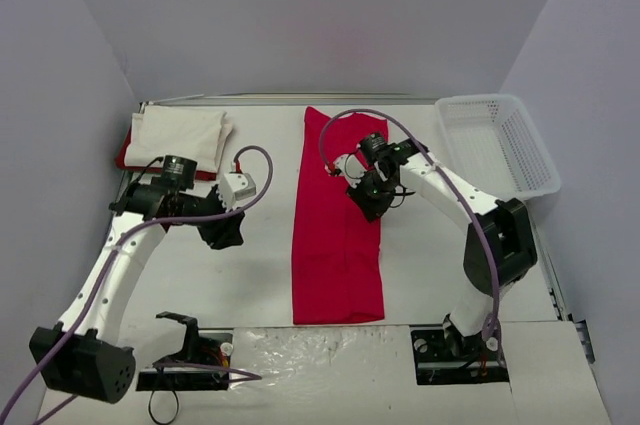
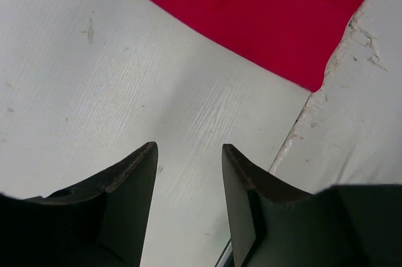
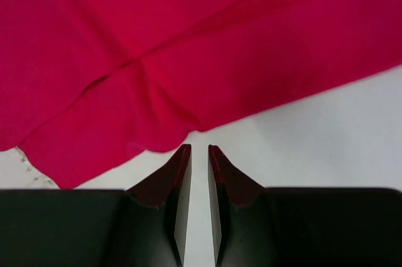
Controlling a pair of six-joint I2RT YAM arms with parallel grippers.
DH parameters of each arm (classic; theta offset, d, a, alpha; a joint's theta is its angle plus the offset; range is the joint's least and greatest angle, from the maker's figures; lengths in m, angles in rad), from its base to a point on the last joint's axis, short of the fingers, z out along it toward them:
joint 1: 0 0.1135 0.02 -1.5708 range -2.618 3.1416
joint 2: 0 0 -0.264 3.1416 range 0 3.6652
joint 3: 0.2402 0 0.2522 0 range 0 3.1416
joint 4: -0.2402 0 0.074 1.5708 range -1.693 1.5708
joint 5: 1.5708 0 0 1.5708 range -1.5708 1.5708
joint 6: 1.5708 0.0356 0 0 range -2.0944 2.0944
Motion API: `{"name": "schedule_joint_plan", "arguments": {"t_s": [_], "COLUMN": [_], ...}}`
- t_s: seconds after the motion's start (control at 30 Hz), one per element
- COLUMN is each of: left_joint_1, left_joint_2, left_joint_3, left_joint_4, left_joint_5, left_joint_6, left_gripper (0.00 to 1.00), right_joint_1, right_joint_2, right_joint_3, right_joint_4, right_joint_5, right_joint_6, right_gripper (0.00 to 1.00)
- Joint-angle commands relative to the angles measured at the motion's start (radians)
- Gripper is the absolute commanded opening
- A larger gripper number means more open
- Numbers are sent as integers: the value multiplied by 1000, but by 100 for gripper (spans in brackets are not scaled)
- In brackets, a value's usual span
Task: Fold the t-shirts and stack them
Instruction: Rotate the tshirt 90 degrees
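A bright red t-shirt (image 1: 335,235) lies flat in the middle of the table as a long narrow strip running from far to near. It also shows in the left wrist view (image 2: 264,9) and the right wrist view (image 3: 157,47). A folded white t-shirt (image 1: 180,135) rests on a folded red one (image 1: 124,157) at the back left. My left gripper (image 1: 222,230) (image 2: 188,151) is open and empty over bare table left of the strip. My right gripper (image 1: 368,200) (image 3: 200,149) hovers at the strip's right edge, jaws only a narrow gap apart, holding nothing.
A white plastic lattice basket (image 1: 497,140) stands at the back right. A rough pale plate (image 2: 370,122) covers the table's near edge, by the strip's near end. Grey walls close in on three sides.
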Motion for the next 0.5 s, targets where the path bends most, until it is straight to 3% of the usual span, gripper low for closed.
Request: {"name": "schedule_joint_plan", "arguments": {"t_s": [0.0,0.47], "left_joint_1": [41,121], "left_joint_2": [-86,-155], "left_joint_3": [-19,-53], "left_joint_4": [51,82], "left_joint_5": [-19,-63], "left_joint_6": [-34,-90], "left_gripper": [45,60], "right_joint_1": [25,116], "right_joint_2": [104,331], "right_joint_3": [59,116], "right_joint_4": [-28,-24], "right_joint_5": [-69,-61], "right_joint_6": [-19,-30], "right_gripper": [13,10]}}
